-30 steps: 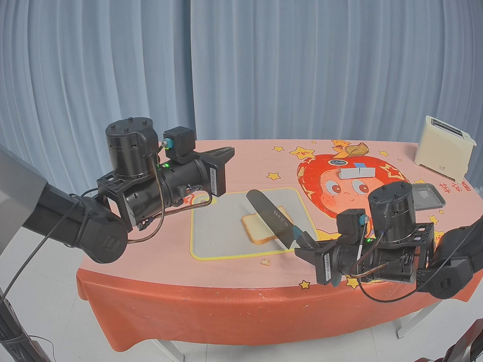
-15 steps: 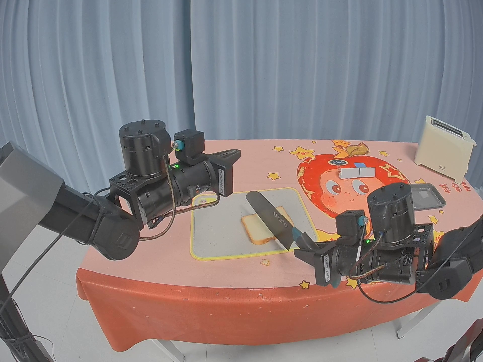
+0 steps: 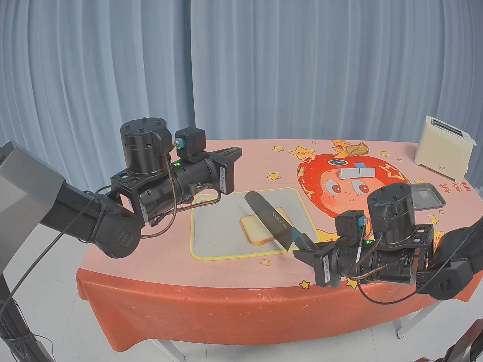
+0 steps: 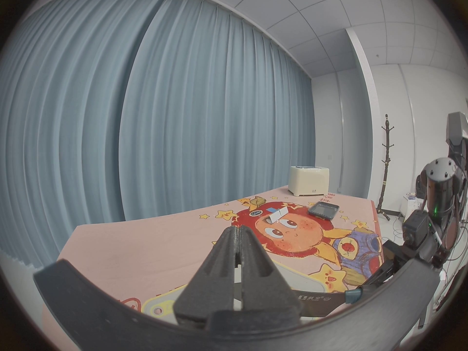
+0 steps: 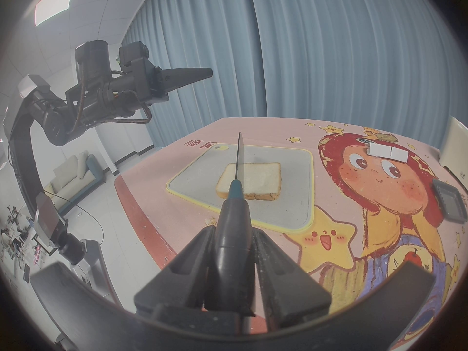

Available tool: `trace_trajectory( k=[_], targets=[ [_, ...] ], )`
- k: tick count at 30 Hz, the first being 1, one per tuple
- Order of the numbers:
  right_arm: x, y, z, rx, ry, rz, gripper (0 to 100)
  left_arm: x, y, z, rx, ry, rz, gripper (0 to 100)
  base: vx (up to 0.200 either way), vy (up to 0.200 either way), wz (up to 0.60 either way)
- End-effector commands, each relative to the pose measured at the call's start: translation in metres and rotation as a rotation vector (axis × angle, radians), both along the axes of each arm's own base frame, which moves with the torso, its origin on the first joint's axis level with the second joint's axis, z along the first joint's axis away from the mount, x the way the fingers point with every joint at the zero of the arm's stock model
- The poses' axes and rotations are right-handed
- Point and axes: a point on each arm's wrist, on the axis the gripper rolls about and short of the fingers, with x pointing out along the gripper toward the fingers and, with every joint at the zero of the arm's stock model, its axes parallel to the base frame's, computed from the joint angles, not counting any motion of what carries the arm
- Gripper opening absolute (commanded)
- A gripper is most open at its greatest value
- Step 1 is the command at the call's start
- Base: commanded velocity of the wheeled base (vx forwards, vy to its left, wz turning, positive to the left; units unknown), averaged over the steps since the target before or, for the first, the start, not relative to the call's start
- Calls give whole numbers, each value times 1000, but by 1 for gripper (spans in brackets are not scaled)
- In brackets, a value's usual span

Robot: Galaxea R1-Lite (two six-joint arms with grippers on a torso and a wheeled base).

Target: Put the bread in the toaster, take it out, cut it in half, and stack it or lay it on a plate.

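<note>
head view: right gripper (image 3: 305, 245) clamped on knife (image 3: 270, 216), blade over bread (image 3: 253, 229); left gripper (image 3: 236, 151) closed, empty, off left (no bracing), so may shove bread, cut lopsided.

- Cutting board (image 3: 216, 230) lies on the tabletop (image 3: 151, 262), left of centre.
- Bread slice (image 3: 254, 231) lies flat on the board, right half, towards its near edge.
- Crumb (image 3: 264, 262) on the tabletop just in front of the board's near edge.
- Knife (image 3: 269, 216): handle in the right hand (image 3: 303, 250), blade crossing above the bread towards the rear-left; contact can't be told.
- Right hand sits at the board's near-right corner.
- Left hand (image 3: 235, 151) hangs over the board's far-left corner, well apart from the bread.
- Toaster (image 3: 445, 148) at the far-right rear corner.
- Tray (image 3: 427, 196) just in front of the toaster.
- Small flat strip (image 3: 357, 173) between board and toaster.
</note>
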Motion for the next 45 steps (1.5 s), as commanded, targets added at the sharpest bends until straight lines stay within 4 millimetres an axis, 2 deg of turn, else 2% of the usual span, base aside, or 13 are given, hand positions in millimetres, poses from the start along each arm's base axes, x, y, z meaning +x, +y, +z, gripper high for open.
trace_trajectory(
  k=[1, 6, 12, 17, 27, 32, 37, 45],
  targets=[
    [0, 0, 0, 0, 0, 1, 0, 4, -3, -4, 18, -1, -2, 0, 0, 0, 0],
    [1, 0, 0, -9, -11, -21, 0, 9, -6, -9, 79, -4, -7, 0, 0, 0, 0],
    [0, 0, 6, -7, -37, -36, 0, 8, -15, -2, 82, -35, -30, 0, 0, 0, 0],
    [1, 0, 4, -17, -37, -47, 0, 10, -16, 2, 74, -50, -29, 0, 0, 0, 0],
    [0, 0, 3, -21, -32, -44, 0, 10, -17, -1, 80, -39, -30, 0, 0, 0, 0],
    [-1, 1, 3, -21, -31, -38, 0, 16, -19, -14, 94, -18, -28, 0, 0, 0, 0],
    [-1, 2, 2, -20, -30, -39, 0, 18, -18, -13, 93, -22, -32, 0, 0, 0, 0],
    [-2, 2, 2, -20, -30, -38, 0, 28, -22, -31, 121, -5, -52, 0, 0, 0, 0]
  ],
)
